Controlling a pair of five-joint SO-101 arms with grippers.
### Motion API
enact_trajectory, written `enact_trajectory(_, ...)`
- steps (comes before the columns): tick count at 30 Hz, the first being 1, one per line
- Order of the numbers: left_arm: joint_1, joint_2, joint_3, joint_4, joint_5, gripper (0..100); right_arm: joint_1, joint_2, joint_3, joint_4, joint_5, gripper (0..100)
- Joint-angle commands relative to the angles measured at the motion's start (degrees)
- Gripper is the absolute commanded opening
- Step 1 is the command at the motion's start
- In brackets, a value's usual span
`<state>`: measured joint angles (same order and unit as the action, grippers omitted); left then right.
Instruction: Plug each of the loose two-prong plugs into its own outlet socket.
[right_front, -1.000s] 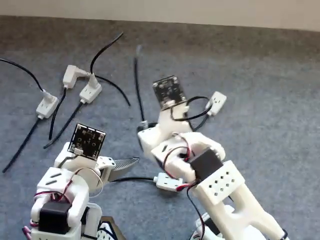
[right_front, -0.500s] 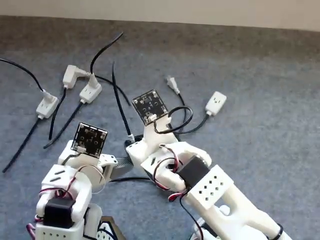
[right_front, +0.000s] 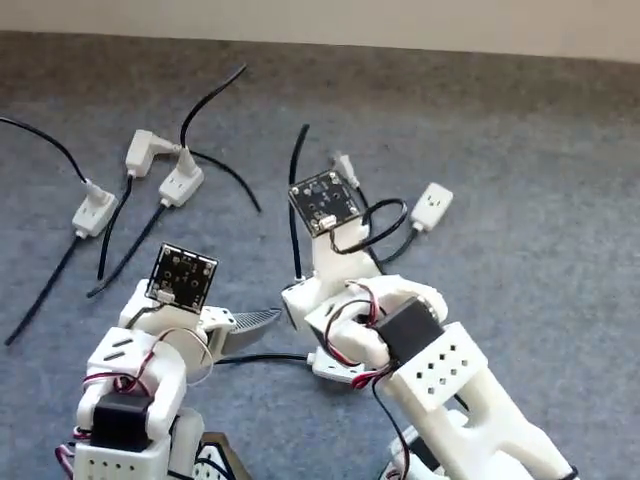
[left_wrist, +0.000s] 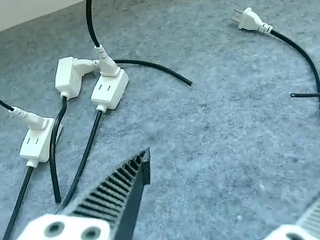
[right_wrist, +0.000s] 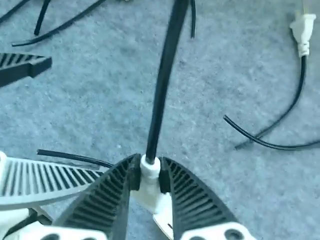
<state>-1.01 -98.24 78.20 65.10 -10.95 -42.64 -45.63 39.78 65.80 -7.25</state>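
My right gripper (right_wrist: 148, 164) is clamped on the white plug (right_wrist: 150, 192) at its neck, and its cord (right_wrist: 165, 75) looks springy. Beside that plug my left gripper (left_wrist: 227, 185) gapes wide, empty. Beyond lie another loose plug (right_wrist: 301, 27) and a socket (right_front: 432, 205). Both look light and hard, so I'd pinch the bodies.

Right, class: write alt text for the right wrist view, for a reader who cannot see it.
The right gripper is shut on a white connector whose black cord runs off across grey carpet. A loose two-prong plug lies farther away.
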Motion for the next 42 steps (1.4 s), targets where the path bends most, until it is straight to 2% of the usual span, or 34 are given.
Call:
enact_trajectory(1,-0.2,0.0,-0.2,-1.1,0.1,48,1.0,-1.7,-3.0,0.0,0.4,0.5)
enact_trajectory(7,5.3,-0.2,-0.4,0.5,0.3,48,1.0,-1.2,-2.5,-8.8,-0.1,0.5)
enact_trajectory(10,6.7,-0.2,-1.1,0.7,0.4,48,1.0,-1.2,-2.5,-11.3,-2.9,0.5)
enact_trajectory(16,8.4,-0.2,-1.3,0.3,0.4,48,-1.8,-1.2,-2.5,-11.2,-3.3,0.5)
enact_trajectory(23,1.2,0.2,1.9,-5.5,0.1,48,-3.6,-1.6,-3.0,-3.7,-2.7,0.5)
enact_trajectory(29,0.5,0.2,2.2,-5.5,0.1,48,2.0,-1.7,-3.1,-0.6,0.0,0.5)
enact_trajectory(33,0.5,0.2,2.2,-5.5,0.1,48,2.8,-1.7,-3.1,1.6,0.1,0.5)
enact_trajectory(38,1.6,-0.1,1.9,-4.5,0.1,48,2.8,-1.7,-3.4,-1.1,-0.4,0.5)
enact_trajectory(42,8.1,-0.2,-1.6,2.1,0.4,48,2.6,-1.3,-3.0,-8.2,-1.5,0.5)
